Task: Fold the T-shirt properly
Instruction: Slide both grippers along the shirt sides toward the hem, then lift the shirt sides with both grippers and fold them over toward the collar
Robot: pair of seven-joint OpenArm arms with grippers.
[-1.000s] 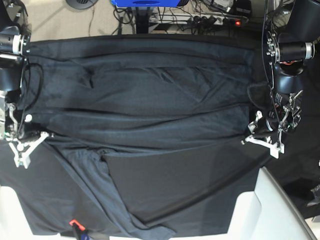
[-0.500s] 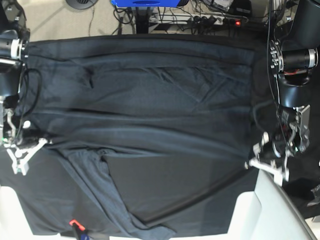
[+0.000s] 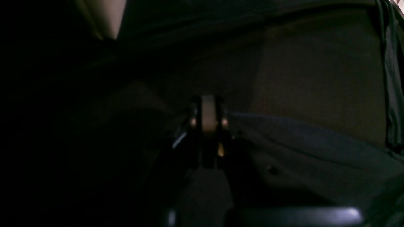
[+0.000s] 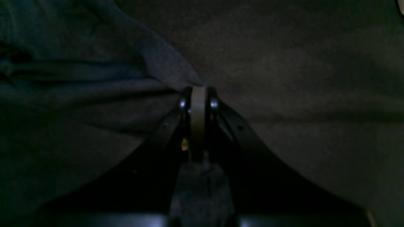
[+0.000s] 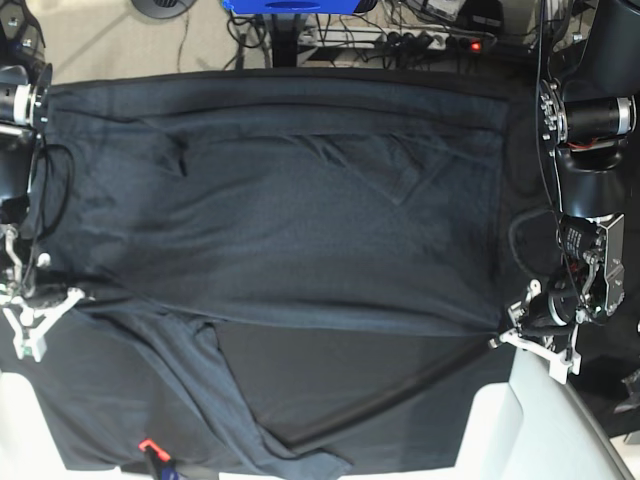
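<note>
Two grippers (left (image 5: pixel 500 338), right (image 5: pixel 62 298)) pinch one T-shirt (image 5: pixel 300 230)

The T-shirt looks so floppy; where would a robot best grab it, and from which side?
By the two ends of its stretched lower edge, one from each side of the T-shirt. That edge runs taut between the left gripper and right gripper, both shut on it, so the cloth stays flat.

T-shirt (image 5: pixel 290 230) hem at the bottom edge, cut off; wrist views murky.
</note>
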